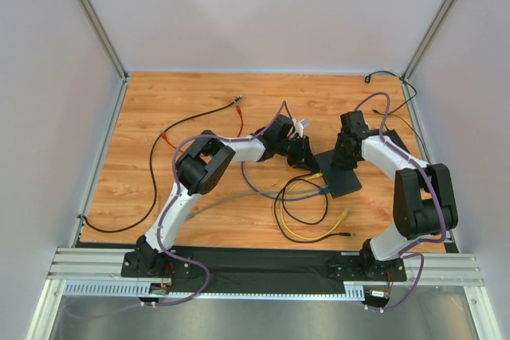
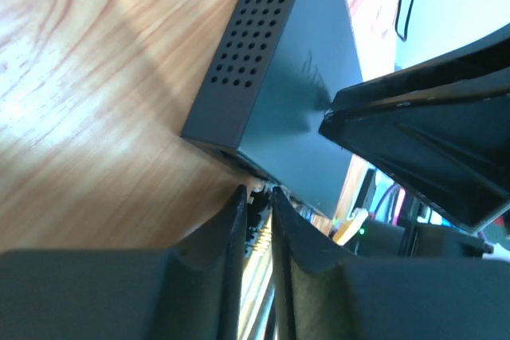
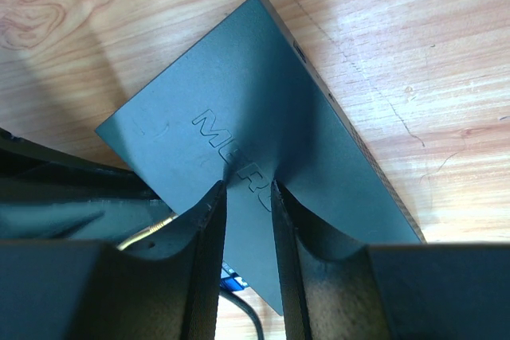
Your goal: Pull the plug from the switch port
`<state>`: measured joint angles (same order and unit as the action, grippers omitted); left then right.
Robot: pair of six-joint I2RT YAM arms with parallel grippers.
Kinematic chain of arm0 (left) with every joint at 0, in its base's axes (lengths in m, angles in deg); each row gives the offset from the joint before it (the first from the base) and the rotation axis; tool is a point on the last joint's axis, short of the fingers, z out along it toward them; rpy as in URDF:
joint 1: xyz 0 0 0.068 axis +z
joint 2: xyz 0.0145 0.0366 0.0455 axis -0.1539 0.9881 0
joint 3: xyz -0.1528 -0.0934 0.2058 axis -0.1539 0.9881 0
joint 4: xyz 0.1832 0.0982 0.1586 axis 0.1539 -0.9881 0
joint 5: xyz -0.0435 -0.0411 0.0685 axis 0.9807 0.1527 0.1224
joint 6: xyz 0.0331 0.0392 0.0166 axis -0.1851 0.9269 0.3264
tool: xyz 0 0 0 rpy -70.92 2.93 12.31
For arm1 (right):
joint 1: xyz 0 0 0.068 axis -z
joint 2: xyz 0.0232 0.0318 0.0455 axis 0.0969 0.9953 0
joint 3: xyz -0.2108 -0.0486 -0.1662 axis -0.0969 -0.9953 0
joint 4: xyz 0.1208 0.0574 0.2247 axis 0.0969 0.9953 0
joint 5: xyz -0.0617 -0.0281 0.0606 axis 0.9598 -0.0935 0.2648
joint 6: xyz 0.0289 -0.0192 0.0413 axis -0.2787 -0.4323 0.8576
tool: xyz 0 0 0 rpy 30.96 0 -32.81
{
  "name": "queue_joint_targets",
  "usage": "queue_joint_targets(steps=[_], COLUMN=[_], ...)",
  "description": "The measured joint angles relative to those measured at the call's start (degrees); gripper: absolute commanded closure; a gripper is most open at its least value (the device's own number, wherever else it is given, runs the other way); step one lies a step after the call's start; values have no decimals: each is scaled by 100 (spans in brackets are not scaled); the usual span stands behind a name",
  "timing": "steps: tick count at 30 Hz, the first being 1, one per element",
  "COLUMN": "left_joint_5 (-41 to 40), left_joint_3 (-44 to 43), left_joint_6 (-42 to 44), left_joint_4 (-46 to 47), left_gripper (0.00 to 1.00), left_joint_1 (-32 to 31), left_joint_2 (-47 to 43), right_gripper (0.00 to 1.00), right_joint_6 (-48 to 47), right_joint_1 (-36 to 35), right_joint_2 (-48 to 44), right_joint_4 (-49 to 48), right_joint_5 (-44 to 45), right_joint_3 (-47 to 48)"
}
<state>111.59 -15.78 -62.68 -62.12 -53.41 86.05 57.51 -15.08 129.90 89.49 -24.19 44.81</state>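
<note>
Centres on the flat black box (image 1: 341, 171), lying flat and slantwise on the wooden surface (image 1: 199, 109). Has the right hand (image 3: 245, 189) planted on top of the box, both fingertips pressed down on the raised lettering there, a narrow gap apart with only the box's lid showing between them, so holding nothing. Has the left hand (image 2: 256, 194) at the box's left edge, just past the corner of the perforated side wall, fingers (image 2: 211, 244) drawn close together on either side of something small and pale at that edge. Looks to be the plug (image 2: 256, 201), with a streak of yellow behind it in the gap; cannot tell whether clamped or merely bracketed. Hides the switch port itself behind those fingertips, somewhere along the box's left edge.

Shows, from above, a yellow cable (image 1: 312, 238) running off the box's left edge and looping on the surface in front of the box. Shows a blue cable (image 1: 317, 192) leaving the same edge a little nearer the arms' bases, its blue plug (image 3: 231, 280) at the box's edge below the right hand's fingers. Shows also a long black cord (image 1: 151, 181) well to the left of the box, touching neither hand.
</note>
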Motion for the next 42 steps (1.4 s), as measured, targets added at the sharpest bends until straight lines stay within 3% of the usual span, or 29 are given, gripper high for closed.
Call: queue_joint_targets(steps=[8,11,12,14,35,42], left_joint_5=[72,87,103,168,461,-9], left_joint_3=[0,-15,-35,-76,520,1158], left_joint_6=[4,0,11,17,385,903], left_joint_4=[39,35,33,13,258,-269], left_gripper=[71,82,91,100,100,100], left_joint_1=[33,31,35,52,348,407], left_joint_2=[81,87,98,116,-120,-879], right_gripper=[69,69,69,69,69,69], right_joint_6=[4,4,4,4,17,17], right_joint_1=[-7,-7,-7,-7,-17,-17], right_joint_2=[-2,-2,-2,-2,0,0], right_joint_4=[0,0,0,2,2,2], right_joint_5=[11,11,11,13,48,50], right_joint_3=[2,2,2,2,2,2])
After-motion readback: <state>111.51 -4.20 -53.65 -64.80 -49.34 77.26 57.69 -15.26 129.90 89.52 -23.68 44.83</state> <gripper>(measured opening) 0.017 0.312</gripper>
